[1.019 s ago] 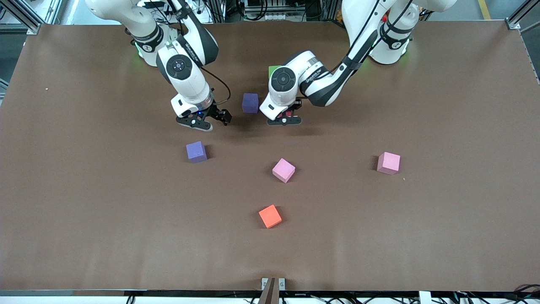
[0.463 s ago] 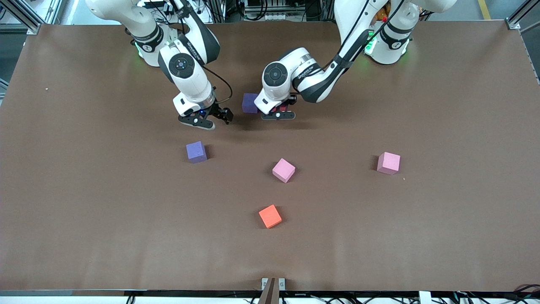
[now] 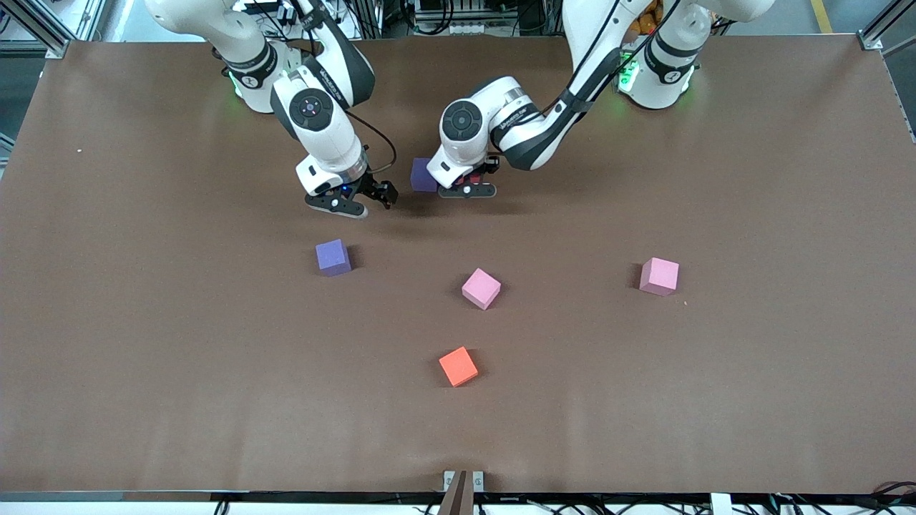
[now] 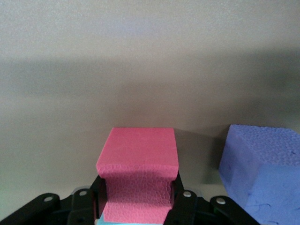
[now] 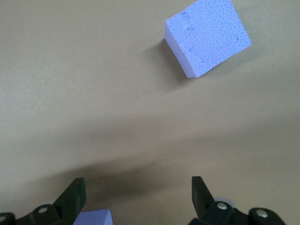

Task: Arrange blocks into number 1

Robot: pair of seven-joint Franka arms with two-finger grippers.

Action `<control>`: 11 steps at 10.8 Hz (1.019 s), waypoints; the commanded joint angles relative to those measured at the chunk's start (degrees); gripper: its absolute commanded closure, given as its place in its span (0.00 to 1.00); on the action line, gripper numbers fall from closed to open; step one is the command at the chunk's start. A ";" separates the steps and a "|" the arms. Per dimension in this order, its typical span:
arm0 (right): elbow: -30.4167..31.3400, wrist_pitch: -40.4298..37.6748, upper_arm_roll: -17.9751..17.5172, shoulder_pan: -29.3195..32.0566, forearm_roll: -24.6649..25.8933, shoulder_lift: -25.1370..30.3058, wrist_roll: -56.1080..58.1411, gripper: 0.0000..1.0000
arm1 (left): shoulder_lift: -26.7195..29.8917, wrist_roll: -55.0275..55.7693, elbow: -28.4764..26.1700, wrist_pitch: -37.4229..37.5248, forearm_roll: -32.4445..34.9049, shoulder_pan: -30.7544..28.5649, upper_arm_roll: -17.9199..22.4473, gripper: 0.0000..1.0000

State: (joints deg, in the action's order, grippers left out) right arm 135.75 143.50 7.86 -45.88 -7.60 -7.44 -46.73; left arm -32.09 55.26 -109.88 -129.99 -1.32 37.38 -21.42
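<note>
My left gripper [image 3: 469, 187] is shut on the red block [image 4: 138, 159] and holds it low over the table, right beside a purple block [image 3: 421, 175] [image 4: 262, 178]. A sliver of light blue [image 4: 101, 221] shows under the red block at the picture's edge. My right gripper [image 3: 365, 200] [image 5: 138, 185] hangs open and empty above bare table, toward the right arm's end from that purple block. A second purple block [image 3: 333, 257] [image 5: 208, 37] lies nearer the front camera. Two pink blocks [image 3: 481, 288] [image 3: 659, 276] and the orange block [image 3: 458, 366] lie apart. The green block is hidden.
The brown table [image 3: 715, 393] stretches wide around the scattered blocks. Both arms' bases stand along its edge farthest from the front camera. A small metal bracket [image 3: 463, 481] sits at the edge nearest the camera.
My left gripper has carried the red block toward the robots' bases and closer to the purple block, covering the green block. The right gripper has drifted slightly and stays open.
</note>
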 commanded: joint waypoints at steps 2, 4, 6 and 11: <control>1.00 0.64 0.05 -0.44 -0.66 0.94 0.42 0.00 | -1.40 2.31 0.28 -0.52 0.35 0.50 -0.73 1.00; 1.00 0.64 0.05 -0.70 -0.66 0.94 0.42 0.00 | -1.40 3.44 0.28 -0.52 0.44 0.50 -1.34 1.00; 1.00 0.64 0.05 -0.79 -0.66 0.94 0.42 0.00 | -1.93 3.63 0.37 -0.52 0.44 0.59 -1.52 1.00; 0.83 0.73 0.05 -0.97 -0.66 0.94 0.42 0.00 | -0.71 2.93 1.51 -0.52 1.41 -0.11 -0.39 0.00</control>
State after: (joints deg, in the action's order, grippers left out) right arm 135.76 143.60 7.85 -46.50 -7.60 -7.44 -46.73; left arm -33.25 57.23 -109.72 -130.57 -1.31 37.49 -22.27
